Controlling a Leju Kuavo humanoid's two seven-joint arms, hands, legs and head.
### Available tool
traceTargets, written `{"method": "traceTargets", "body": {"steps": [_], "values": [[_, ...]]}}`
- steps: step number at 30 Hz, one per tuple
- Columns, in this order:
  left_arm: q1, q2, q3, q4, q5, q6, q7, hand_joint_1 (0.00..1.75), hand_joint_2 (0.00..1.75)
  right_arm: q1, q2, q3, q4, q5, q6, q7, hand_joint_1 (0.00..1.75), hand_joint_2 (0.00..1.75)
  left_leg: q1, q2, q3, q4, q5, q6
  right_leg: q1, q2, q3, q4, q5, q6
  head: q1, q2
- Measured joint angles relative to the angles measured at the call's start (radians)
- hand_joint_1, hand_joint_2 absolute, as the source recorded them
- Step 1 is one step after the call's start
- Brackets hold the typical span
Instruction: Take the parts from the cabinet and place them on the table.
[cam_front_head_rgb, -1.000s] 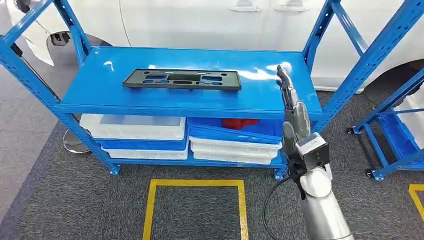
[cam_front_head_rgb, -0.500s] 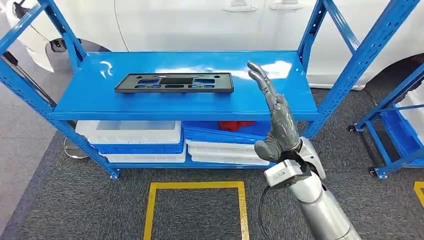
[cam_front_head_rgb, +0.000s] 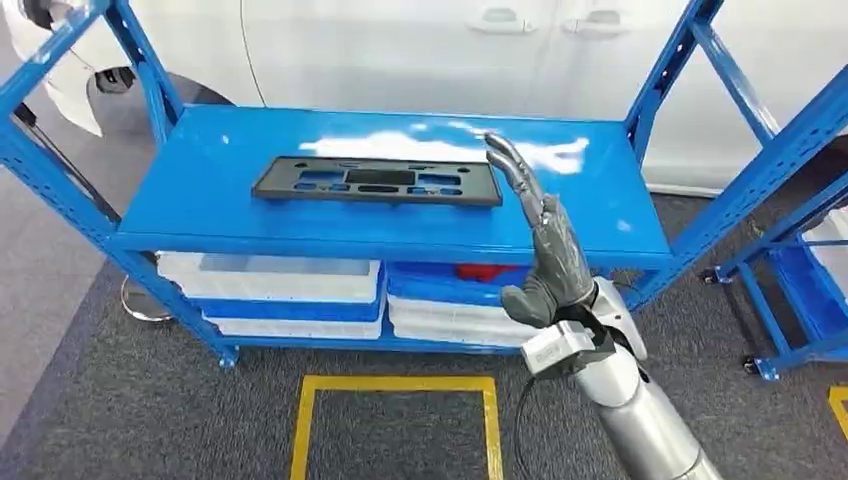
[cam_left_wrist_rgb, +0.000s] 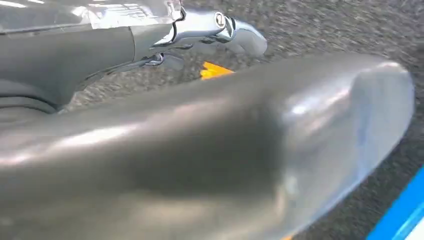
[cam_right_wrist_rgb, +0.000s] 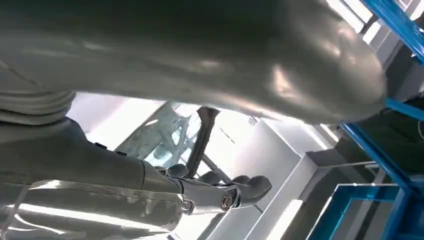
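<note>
A flat black plastic part (cam_front_head_rgb: 377, 182) with several cut-outs lies lengthwise on the top of the blue cabinet shelf (cam_front_head_rgb: 200, 205). My right hand (cam_front_head_rgb: 545, 240) is raised in front of the shelf with its fingers stretched out and close together, only the thumb apart, holding nothing. Its fingertips (cam_front_head_rgb: 497, 148) reach the right end of the part; whether they touch it I cannot tell. In the right wrist view the right hand (cam_right_wrist_rgb: 210, 60) shows the same straight fingers (cam_right_wrist_rgb: 225, 195). My left hand (cam_left_wrist_rgb: 200, 150) hangs over the dark carpet, thumb apart from the fingers (cam_left_wrist_rgb: 215, 27), holding nothing.
Below the shelf top sit white bins (cam_front_head_rgb: 270, 278) and blue bins (cam_front_head_rgb: 455, 285), one with something red (cam_front_head_rgb: 487, 271) in it. A white car (cam_front_head_rgb: 400, 50) stands behind the cabinet. Another blue rack (cam_front_head_rgb: 790, 300) is at the right. A yellow square (cam_front_head_rgb: 395, 384) marks the carpet.
My right hand has turned from edge-on to palm-side and swung left, from the shelf's right part to the black part's right end. The view itself has shifted slightly.
</note>
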Motion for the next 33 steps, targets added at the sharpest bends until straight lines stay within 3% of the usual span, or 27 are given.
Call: {"method": "traceTargets", "body": {"steps": [1,2,3,5,6,7,8,10,11,12,13,15,16,17,18,20,21,22,23,26,27,28,30,31,32,33], "values": [[0.001,-0.001,0.0,0.0,-0.001,0.0,0.0,0.0,0.0,0.0,-0.003,0.001,0.003,0.0,0.0,0.0,0.0,0.0,-0.005,-0.002,0.011,0.0,-0.009,0.001,0.001,0.0,-0.031,0.022,0.002,-0.004,0.0,0.0],[0.004,-0.003,0.0,0.0,-0.003,0.0,-0.001,0.0,0.0,0.0,-0.005,0.003,0.006,-0.001,0.0,0.0,0.0,0.0,-0.009,-0.003,0.025,0.0,-0.019,0.002,0.004,0.0,-0.037,-0.003,0.03,-0.01,0.001,0.0],[0.006,-0.003,0.0,0.0,-0.003,0.0,-0.002,0.0,0.0,0.0,-0.006,0.003,0.007,-0.001,0.0,0.0,0.0,0.0,-0.013,-0.004,0.039,0.0,-0.028,0.002,0.01,0.0,-0.025,-0.061,0.075,-0.019,0.0,0.0],[0.005,-0.004,0.0,0.0,-0.006,0.0,-0.005,0.0,0.0,-0.001,-0.009,0.006,0.007,-0.003,-0.002,0.0,0.0,0.0,-0.021,-0.004,0.071,-0.001,-0.051,0.001,0.025,0.0,0.024,-0.232,0.2,-0.05,0.004,0.0],[0.006,-0.013,0.0,0.003,-0.008,0.0,-0.007,0.0,0.0,-0.002,-0.011,0.008,0.007,-0.003,-0.002,0.0,0.0,0.0,-0.023,-0.003,0.079,0.0,-0.062,-0.001,0.038,-0.001,0.03,-0.27,0.22,-0.066,0.002,0.0],[0.002,-0.012,0.0,0.006,-0.009,0.0,-0.008,0.0,0.0,-0.004,-0.012,0.01,0.008,-0.004,-0.002,0.001,0.0,0.0,-0.023,-0.006,0.075,-0.002,-0.066,-0.007,0.04,-0.002,0.031,-0.278,0.184,-0.066,-0.009,0.0],[-0.004,-0.01,0.0,0.006,-0.01,0.001,-0.008,0.0,0.0,-0.003,-0.012,0.011,0.007,-0.004,-0.003,0.001,0.0,0.0,-0.021,-0.002,0.072,-0.006,-0.074,-0.013,0.039,-0.002,0.034,-0.282,0.207,-0.062,-0.006,0.0],[-0.001,-0.01,0.0,0.006,-0.011,0.002,-0.008,0.0,0.0,-0.004,-0.014,0.011,0.005,-0.005,-0.003,0.001,0.0,0.0,-0.024,0.001,0.098,0.002,-0.073,-0.023,0.035,0.001,0.054,-0.294,0.196,-0.068,-0.006,0.0],[-0.001,-0.006,0.0,0.006,-0.012,0.004,-0.008,0.0,0.0,-0.003,-0.013,0.011,0.003,-0.006,-0.003,0.001,0.0,0.0,-0.024,0.001,0.098,0.012,-0.079,-0.026,0.026,0.001,0.076,-0.305,0.196,-0.068,-0.006,0.0],[-0.003,-0.01,0.0,0.006,-0.012,0.004,-0.009,0.0,0.0,-0.005,-0.013,0.012,0.003,-0.006,-0.003,0.0,0.0,0.0,-0.022,0.001,0.08,0.068,-0.083,-0.033,0.023,0.0,0.092,-0.31,0.19,-0.07,-0.013,0.0],[-0.006,-0.01,0.0,0.006,-0.013,0.004,-0.008,0.0,0.0,-0.006,-0.013,0.012,0.003,-0.006,-0.003,0.0,0.0,0.0,-0.018,0.001,0.035,0.144,-0.099,-0.037,0.022,-0.001,0.1,-0.312,0.183,-0.071,-0.021,0.0],[-0.005,-0.009,0.0,0.006,-0.013,0.005,-0.009,0.0,0.0,-0.004,-0.013,0.013,0.003,-0.006,-0.003,0.001,0.0,0.0,-0.009,0.002,-0.062,0.273,-0.16,-0.048,0.019,-0.001,0.112,-0.312,0.169,-0.07,-0.019,0.0],[-0.005,-0.009,0.0,0.006,-0.013,0.006,-0.008,0.0,0.0,-0.003,-0.013,0.013,0.003,-0.006,-0.003,0.001,0.0,0.0,-0.005,0.002,-0.101,0.309,-0.188,-0.054,0.017,0.0,0.122,-0.311,0.159,-0.068,-0.018,0.0],[0.001,-0.01,0.0,0.007,-0.013,0.008,-0.007,0.0,0.0,-0.001,-0.013,0.014,0.004,-0.006,-0.003,0.001,0.0,0.0,-0.002,0.002,-0.116,0.299,-0.181,-0.06,0.014,0.002,0.135,-0.311,0.15,-0.066,-0.019,0.0],[0.004,-0.01,0.0,0.007,-0.014,0.009,-0.007,0.0,0.0,0.0,-0.013,0.014,0.004,-0.007,-0.002,0.001,0.0,0.0,0.002,0.002,-0.114,0.256,-0.149,-0.063,0.013,0.004,0.148,-0.311,0.14,-0.062,-0.019,0.0],[0.004,-0.008,0.0,0.007,-0.022,0.01,-0.008,0.0,0.0,0.001,-0.013,0.014,0.004,-0.026,0.011,-0.001,0.0,0.0,0.009,0.003,-0.08,0.086,-0.005,-0.066,0.008,0.004,0.18,-0.309,0.115,-0.052,-0.019,0.0],[0.007,-0.009,0.0,0.009,-0.024,0.011,-0.008,0.0,0.0,0.001,-0.014,0.014,0.005,-0.031,0.016,-0.003,0.0,0.0,0.011,0.005,-0.079,0.016,0.073,-0.065,0.011,0.005,0.189,-0.306,0.104,-0.045,-0.019,0.0],[0.006,-0.009,0.0,0.011,-0.025,0.011,-0.009,0.0,0.0,0.003,-0.014,0.014,0.006,-0.036,0.017,-0.003,0.0,0.0,0.006,0.006,-0.08,0.021,0.04,-0.053,0.012,0.007,0.189,-0.3,0.098,-0.039,-0.021,0.0],[0.003,-0.008,0.0,0.011,-0.03,0.011,-0.009,0.0,0.0,0.003,-0.014,0.016,0.006,-0.039,0.018,-0.003,0.0,0.0,0.004,0.004,-0.076,0.027,0.057,-0.044,0.013,0.007,0.187,-0.299,0.089,-0.03,-0.019,0.0],[0.002,-0.009,0.0,0.011,-0.034,0.011,-0.01,0.0,0.0,0.003,-0.014,0.017,0.002,-0.043,0.016,-0.003,0.0,0.0,0.008,0.003,-0.068,0.018,0.053,-0.026,0.007,0.006,0.195,-0.305,0.073,-0.013,-0.021,0.0],[0.001,-0.009,0.0,0.011,-0.037,0.011,-0.01,0.0,0.0,0.003,-0.015,0.017,0.0,-0.043,0.016,-0.003,0.0,0.0,0.007,0.003,-0.062,0.016,0.049,-0.021,0.006,0.003,0.185,-0.276,0.061,-0.01,-0.018,0.0],[0.0,-0.009,0.0,0.011,-0.041,0.01,-0.01,0.0,0.0,0.002,-0.016,0.017,-0.001,-0.043,0.015,-0.003,0.0,0.0,0.007,0.004,-0.058,0.016,0.044,-0.014,0.007,0.003,0.148,-0.209,0.033,-0.007,-0.017,0.0],[-0.001,-0.007,0.0,0.011,-0.042,0.01,-0.01,0.0,0.0,0.011,-0.017,0.018,-0.002,-0.044,0.015,-0.003,0.0,0.0,0.004,0.004,-0.051,0.016,0.034,-0.007,0.006,0.003,0.045,-0.043,-0.022,-0.003,-0.017,0.0],[-0.001,-0.007,0.0,0.011,-0.042,0.01,-0.01,0.0,0.0,0.018,-0.021,0.018,-0.002,-0.044,0.015,-0.003,0.0,0.0,0.002,0.002,-0.045,0.016,0.027,-0.007,0.006,0.003,-0.003,0.021,-0.028,-0.003,-0.016,0.0],[0.0,-0.007,0.0,0.011,-0.043,0.01,-0.01,0.0,0.0,0.023,-0.022,0.018,-0.002,-0.044,0.015,-0.003,0.0,0.0,0.001,0.001,-0.037,0.016,0.021,-0.006,0.007,0.003,-0.023,0.028,-0.007,-0.005,-0.016,0.0],[0.002,-0.007,0.0,0.011,-0.045,0.01,-0.009,0.0,0.0,0.025,-0.022,0.018,-0.002,-0.044,0.014,-0.003,0.0,0.0,-0.001,-0.001,-0.027,0.016,0.014,-0.006,0.007,0.003,-0.018,-0.014,0.04,-0.009,-0.016,0.0]]}}
